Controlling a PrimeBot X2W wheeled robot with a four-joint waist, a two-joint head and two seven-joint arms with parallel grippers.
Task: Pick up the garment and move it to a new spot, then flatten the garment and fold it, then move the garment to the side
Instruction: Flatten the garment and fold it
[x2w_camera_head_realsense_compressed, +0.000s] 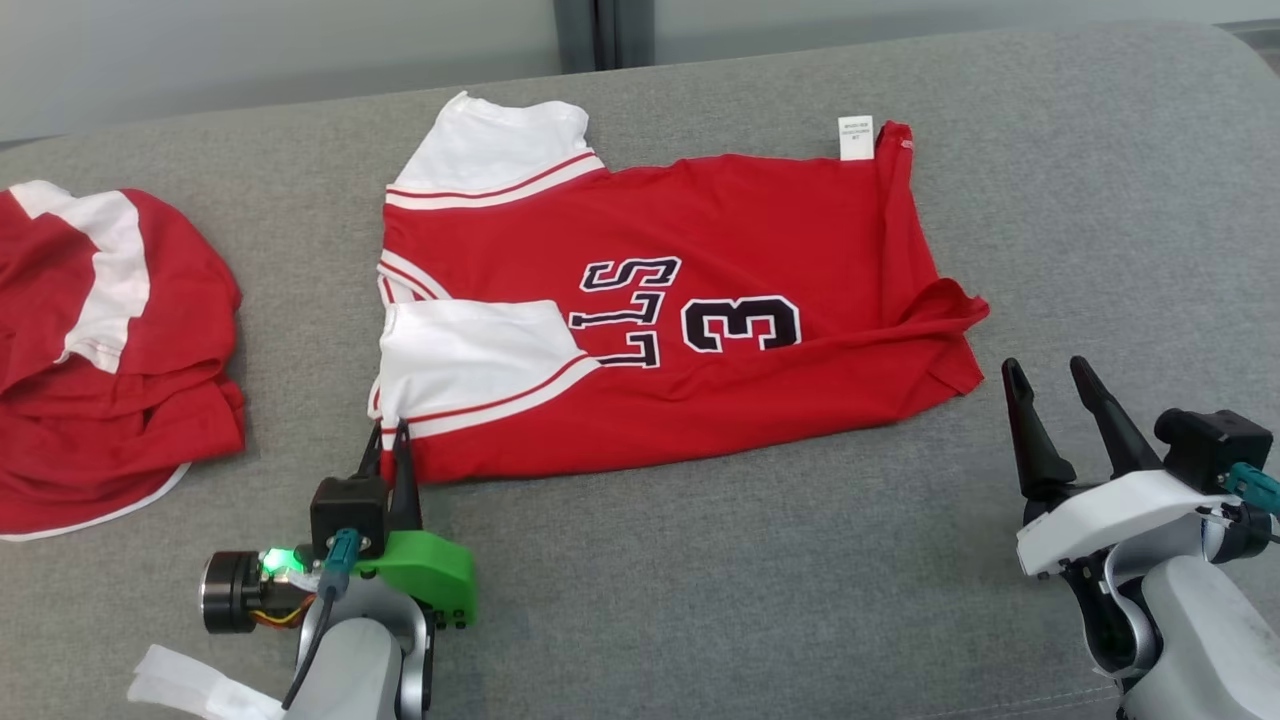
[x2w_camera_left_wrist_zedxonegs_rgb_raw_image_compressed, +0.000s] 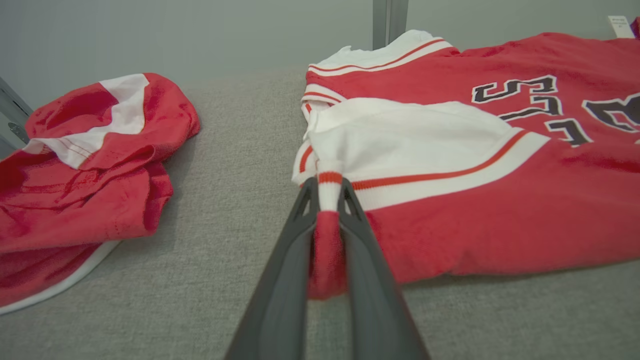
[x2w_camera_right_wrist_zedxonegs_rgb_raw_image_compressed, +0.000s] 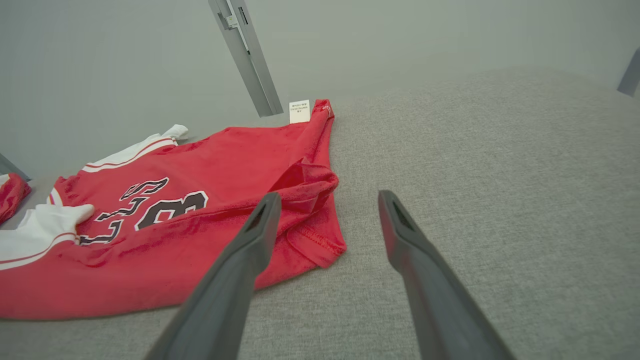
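Jersey (x2w_camera_head_realsense_compressed: 700, 400), red with white sleeves, lies flat mid-way across the grey upholstered surface (x2w_camera_head_realsense_compressed: 750, 580), long axis left-right, sleeves left, hem right. Black "LLS" and "3" read on it; the white label (x2w_camera_head_realsense_compressed: 855, 137) is illegible. Left pincer (x2w_camera_head_realsense_compressed: 390, 440) pinches its near-left edge; right pincer (x2w_camera_head_realsense_compressed: 1050, 372) stands spread beside the hem.

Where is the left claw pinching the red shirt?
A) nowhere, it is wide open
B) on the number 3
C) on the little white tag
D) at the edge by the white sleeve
D: the left claw is shut on a fold of the red shirt right at the striped edge of its white sleeve.
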